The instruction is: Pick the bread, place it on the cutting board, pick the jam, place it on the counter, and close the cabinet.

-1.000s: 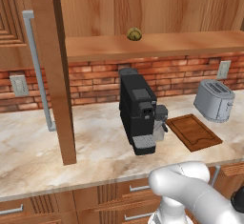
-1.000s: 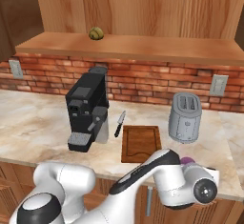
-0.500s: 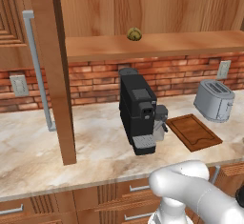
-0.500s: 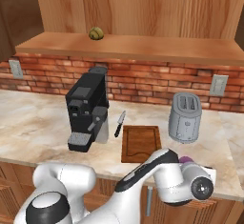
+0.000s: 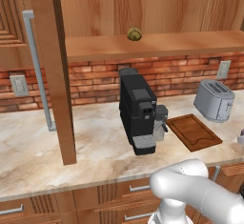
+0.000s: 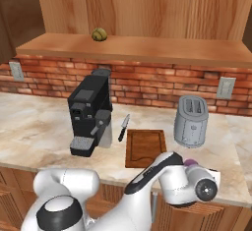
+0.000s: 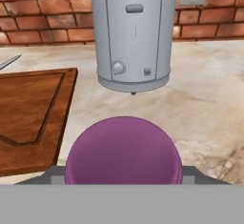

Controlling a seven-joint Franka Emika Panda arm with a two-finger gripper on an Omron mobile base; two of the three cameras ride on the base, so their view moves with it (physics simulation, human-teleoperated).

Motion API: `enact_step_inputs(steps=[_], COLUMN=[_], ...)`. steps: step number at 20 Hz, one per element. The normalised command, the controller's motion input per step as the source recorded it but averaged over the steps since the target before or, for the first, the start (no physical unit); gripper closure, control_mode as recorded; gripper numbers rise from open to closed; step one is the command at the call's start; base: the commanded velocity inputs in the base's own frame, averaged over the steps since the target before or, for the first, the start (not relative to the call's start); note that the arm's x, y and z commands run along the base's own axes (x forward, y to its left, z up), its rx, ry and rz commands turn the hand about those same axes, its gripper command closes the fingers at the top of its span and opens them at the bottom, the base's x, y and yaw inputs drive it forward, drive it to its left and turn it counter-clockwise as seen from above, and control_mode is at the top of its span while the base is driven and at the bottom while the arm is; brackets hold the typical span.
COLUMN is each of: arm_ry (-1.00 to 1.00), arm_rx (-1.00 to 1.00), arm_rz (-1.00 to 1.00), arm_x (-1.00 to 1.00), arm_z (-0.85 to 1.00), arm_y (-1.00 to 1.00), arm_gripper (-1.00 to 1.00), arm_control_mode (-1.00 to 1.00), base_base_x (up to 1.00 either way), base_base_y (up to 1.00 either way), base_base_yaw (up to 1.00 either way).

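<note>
While bread (image 5: 134, 34) sits shelved (unlabelled), jam (image 7: 123, 152) looms.

The kitchen is evenly and warmly lit with no glare anywhere, and the rendered edges look slightly soft from the brick wall (image 5: 95, 80) to the counter (image 5: 95, 147). No shadows pool under the coffee machine (image 5: 138, 113) or the toaster (image 7: 133, 32), and the wall beneath the cabinet (image 6: 138, 48) shelf sits a shade darker. Up close, the jam (image 7: 124, 151) looks smooth and flat, a little soft at its outline, and straight lines hold true to the picture edges.
</note>
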Motion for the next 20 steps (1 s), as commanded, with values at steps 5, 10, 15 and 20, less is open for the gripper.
enact_step_inputs(steps=[5, 10, 15, 20], arm_ry=[0.0, 0.0, 0.0, 0.0], arm_rx=[0.0, 0.0, 0.0, 0.0], arm_rz=[0.0, 0.0, 0.0, 0.0], arm_x=[0.28, 0.25, 0.2, 0.12], arm_z=[-0.14, -0.17, -0.17, -0.2], arm_y=[0.0, 0.0, 0.0, 0.0], arm_gripper=[1.0, 1.0, 1.0, 1.0], arm_control_mode=[-1.0, -1.0, -1.0, -1.0], base_base_x=[0.0, 0.0, 0.0, 0.0], base_base_y=[0.0, 0.0, 0.0, 0.0], base_base_yaw=[0.0, 0.0, 0.0, 0.0])
